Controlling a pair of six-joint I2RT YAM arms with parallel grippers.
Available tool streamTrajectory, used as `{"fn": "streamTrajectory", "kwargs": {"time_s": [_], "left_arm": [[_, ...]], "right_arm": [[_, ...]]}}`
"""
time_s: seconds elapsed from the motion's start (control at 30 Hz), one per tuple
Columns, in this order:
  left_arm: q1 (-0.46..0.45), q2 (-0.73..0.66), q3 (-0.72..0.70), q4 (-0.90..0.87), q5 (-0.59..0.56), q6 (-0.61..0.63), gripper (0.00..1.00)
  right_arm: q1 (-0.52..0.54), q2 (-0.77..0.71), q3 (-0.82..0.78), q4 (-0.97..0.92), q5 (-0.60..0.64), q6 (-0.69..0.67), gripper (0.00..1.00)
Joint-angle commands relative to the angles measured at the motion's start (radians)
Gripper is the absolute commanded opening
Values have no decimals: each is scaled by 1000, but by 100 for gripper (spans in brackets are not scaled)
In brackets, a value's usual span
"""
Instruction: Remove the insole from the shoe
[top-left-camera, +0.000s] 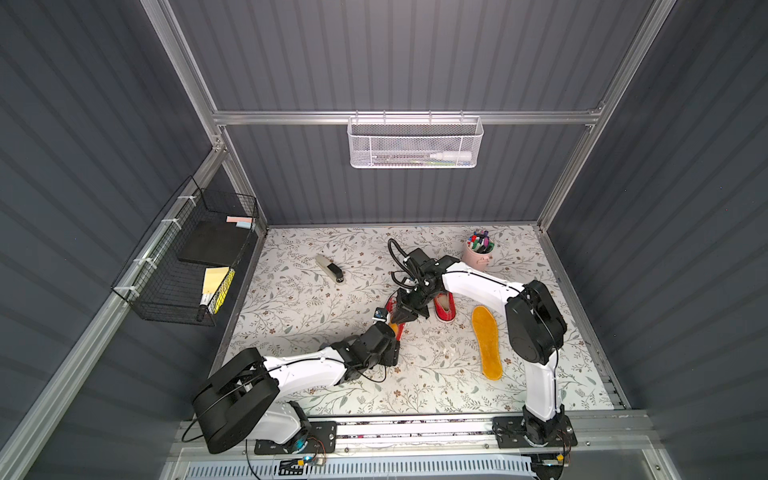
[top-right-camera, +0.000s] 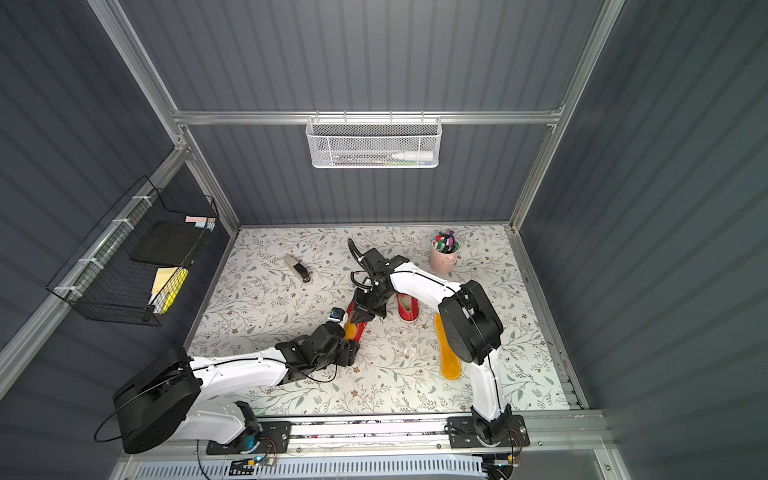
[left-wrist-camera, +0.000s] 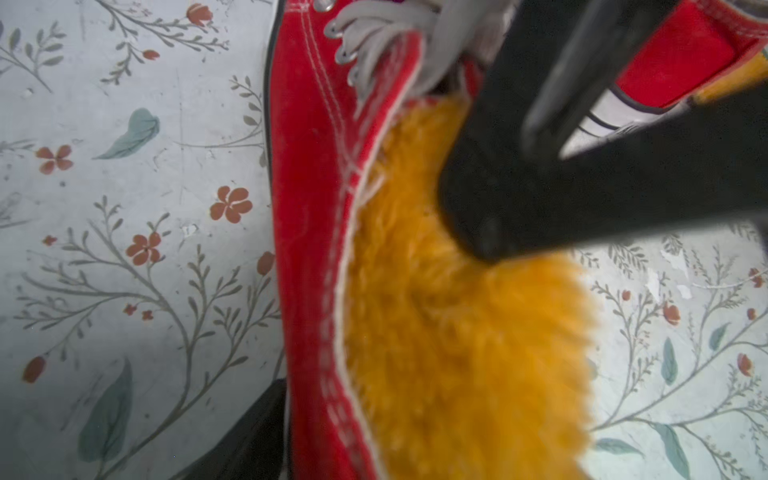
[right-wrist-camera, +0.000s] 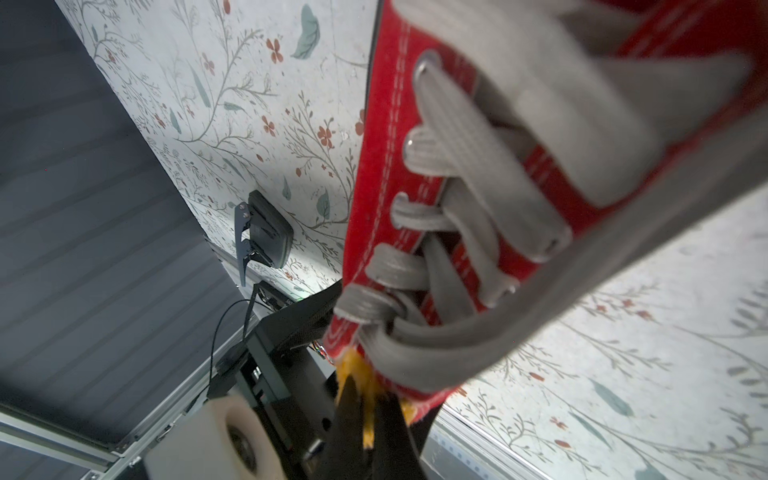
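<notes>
A red lace-up shoe (top-left-camera: 390, 305) (left-wrist-camera: 307, 208) (right-wrist-camera: 374, 166) lies mid-table under both grippers. Its fuzzy orange insole (top-left-camera: 394, 328) (left-wrist-camera: 457, 353) (right-wrist-camera: 353, 365) sticks out of the opening and over the heel. My right gripper (top-left-camera: 403, 318) (right-wrist-camera: 365, 399) reaches in from behind, shut on the insole's edge, which shows pinched between its two black fingers. My left gripper (top-left-camera: 390, 337) is at the shoe's heel. One of its fingers (left-wrist-camera: 253, 436) lies against the shoe's outer wall; the insole hides the other.
A second red shoe (top-left-camera: 444, 307) stands just to the right, with a loose orange insole (top-left-camera: 487, 343) flat on the floral mat beside it. A pink cup of markers (top-left-camera: 478, 253) is back right, a stapler (top-left-camera: 330, 268) back left. A wire basket (top-left-camera: 187, 257) hangs on the left wall.
</notes>
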Motion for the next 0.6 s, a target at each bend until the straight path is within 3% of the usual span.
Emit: {"fn": "streamTrajectory", "kwargs": {"time_s": [0.0, 0.33, 0.47, 0.57], "left_arm": [[-14, 2, -36, -10, -33, 20, 69], [-17, -33, -84, -3, -60, -1, 65], [-17, -22, -63, 29, -54, -37, 63], [-18, 7, -40, 57, -47, -76, 62]], "right_arm": [[-27, 7, 90, -75, -109, -23, 0], [-97, 122, 319, -472, -156, -326, 0], [-76, 116, 250, -428, -127, -344, 0], [-68, 64, 141, -305, -119, -292, 18]]}}
